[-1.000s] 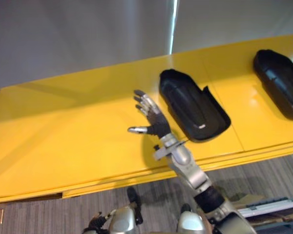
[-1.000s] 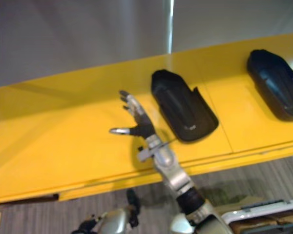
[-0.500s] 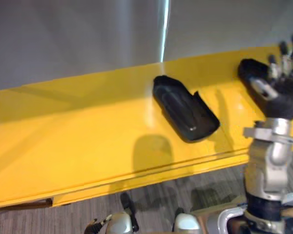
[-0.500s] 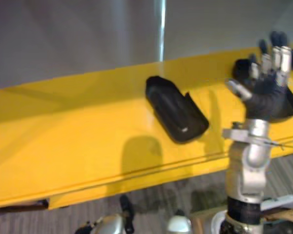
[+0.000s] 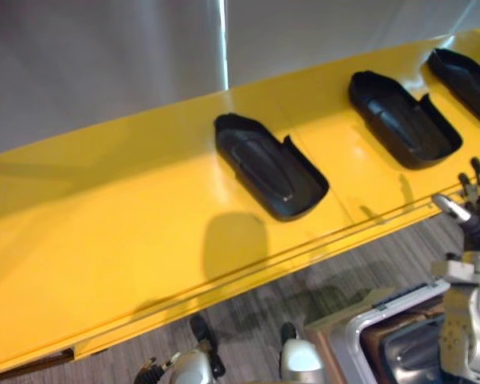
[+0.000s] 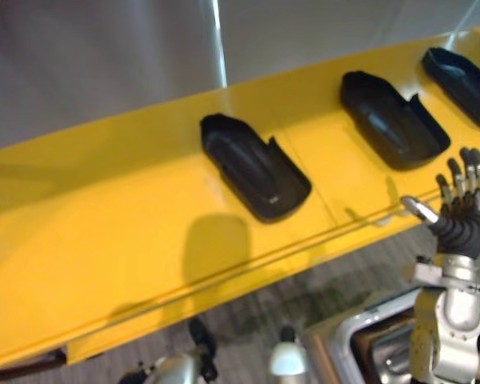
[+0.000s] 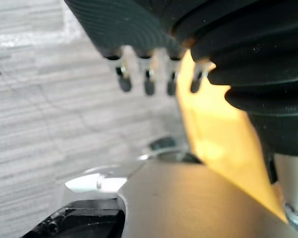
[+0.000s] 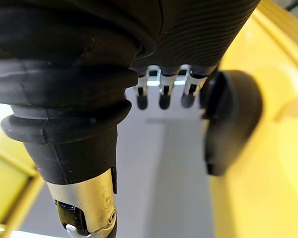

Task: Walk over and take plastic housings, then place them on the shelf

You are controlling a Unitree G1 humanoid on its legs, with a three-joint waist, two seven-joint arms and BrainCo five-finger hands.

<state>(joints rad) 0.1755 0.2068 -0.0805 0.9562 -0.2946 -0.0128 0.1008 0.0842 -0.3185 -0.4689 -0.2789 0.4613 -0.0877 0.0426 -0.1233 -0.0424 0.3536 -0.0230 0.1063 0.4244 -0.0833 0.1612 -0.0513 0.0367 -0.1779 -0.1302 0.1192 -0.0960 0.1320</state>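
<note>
Three black housings (image 5: 270, 168) lay along the yellow shelf (image 5: 104, 208), the right hand (image 6: 458, 216) raised beside its front edge with fingers straight and empty, the left hand (image 7: 148, 79) relaxed, empty.

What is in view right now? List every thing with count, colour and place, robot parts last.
plastic housings: three, black, lying apart in a row on the shelf, the rightmost cut off by the picture's edge.
shelf: one, yellow, running slantwise across the view.
wall: one, grey, behind the shelf.
floor: grey wood-grain, below the shelf's front edge.
container: one, silver-grey rim, on the floor by the right arm; contents unclear.
right hand: open, empty, raised in front of the shelf's front edge.
left hand: hanging low over the floor, fingers relaxed, empty.
</note>
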